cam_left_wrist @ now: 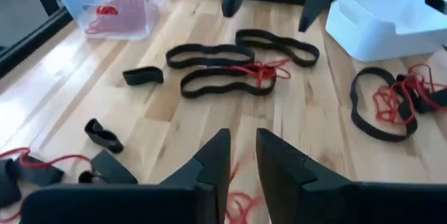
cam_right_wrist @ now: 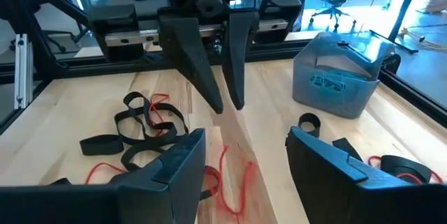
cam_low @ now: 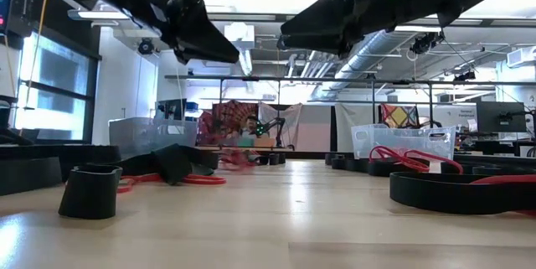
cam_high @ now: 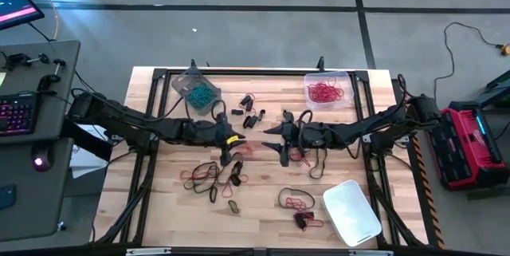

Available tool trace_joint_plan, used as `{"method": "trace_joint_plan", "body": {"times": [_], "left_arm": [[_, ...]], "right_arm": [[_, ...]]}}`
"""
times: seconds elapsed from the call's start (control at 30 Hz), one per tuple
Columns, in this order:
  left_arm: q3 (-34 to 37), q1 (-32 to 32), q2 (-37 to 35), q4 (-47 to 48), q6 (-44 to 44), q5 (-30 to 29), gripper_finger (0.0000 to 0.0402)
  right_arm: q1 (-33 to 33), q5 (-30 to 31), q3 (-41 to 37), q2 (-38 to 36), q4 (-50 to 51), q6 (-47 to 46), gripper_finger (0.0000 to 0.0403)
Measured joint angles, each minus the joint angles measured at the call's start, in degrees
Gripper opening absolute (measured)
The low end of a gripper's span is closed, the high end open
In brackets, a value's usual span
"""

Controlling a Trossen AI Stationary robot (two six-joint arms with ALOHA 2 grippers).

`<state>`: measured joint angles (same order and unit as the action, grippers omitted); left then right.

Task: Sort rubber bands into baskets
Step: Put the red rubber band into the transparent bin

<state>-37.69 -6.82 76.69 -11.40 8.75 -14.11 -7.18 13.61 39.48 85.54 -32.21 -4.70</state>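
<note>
Fingers on the left gripper (cam_left_wrist: 241,161) stand slightly parted with nothing between them, hovering over the middle of the table (cam_high: 263,208) — a thin red band (cam_left_wrist: 241,199) lies just below its tips. Facing it from the other side, the right gripper (cam_right_wrist: 244,154) hangs partly open and empty. Loose rubber bands (cam_high: 209,178) — black and red — lie scattered across the wood. Teal bands sit in the grey-tinted basket (cam_high: 196,90) at the far edge, red ones in the clear basket (cam_high: 327,90) beside it, and the whitish basket (cam_high: 351,212) waits near the right front.
</note>
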Motion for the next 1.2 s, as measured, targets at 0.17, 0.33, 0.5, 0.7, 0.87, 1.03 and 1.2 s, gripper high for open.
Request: {"method": "trace_joint_plan", "body": {"times": [0.17, 0.33, 0.5, 0.7, 0.87, 1.03, 1.2], "left_arm": [[0.00, -0.42, 0.00, 0.72, -0.53, 0.00, 0.0080], [0.00, -0.40, -0.02, -0.03, -1.95, -0.15, 0.0089], [0.00, -0.66, -0.02, 7.30, -1.44, 1.77, 0.0088], [0.74, 0.97, 3.65, 10.06, -3.84, 3.74, 0.0109], [0.22, 4.52, 9.35, 8.46, -8.98, 6.80, 0.0121], [-2.45, 7.35, 13.69, 8.39, -13.44, 8.59, 0.0123], [-4.40, 9.30, 17.14, 8.42, -15.11, 13.81, 0.0123]], "right_arm": [[0.00, 0.03, 0.00, 0.00, 1.36, -1.54, 0.0188], [0.01, -0.50, 0.00, 0.00, 5.01, -1.93, 0.0188], [0.01, -0.63, 0.02, 0.00, 7.72, -2.96, 0.0188], [0.01, -0.64, 0.02, 0.02, 7.65, -2.46, 0.0188], [0.00, -0.66, 0.02, 0.02, 7.66, -2.60, 0.0188], [0.01, -0.70, 0.02, 0.02, 7.90, -2.79, 0.0188], [0.01, -0.72, 0.02, 0.02, 8.08, -2.79, 0.0188]]}}
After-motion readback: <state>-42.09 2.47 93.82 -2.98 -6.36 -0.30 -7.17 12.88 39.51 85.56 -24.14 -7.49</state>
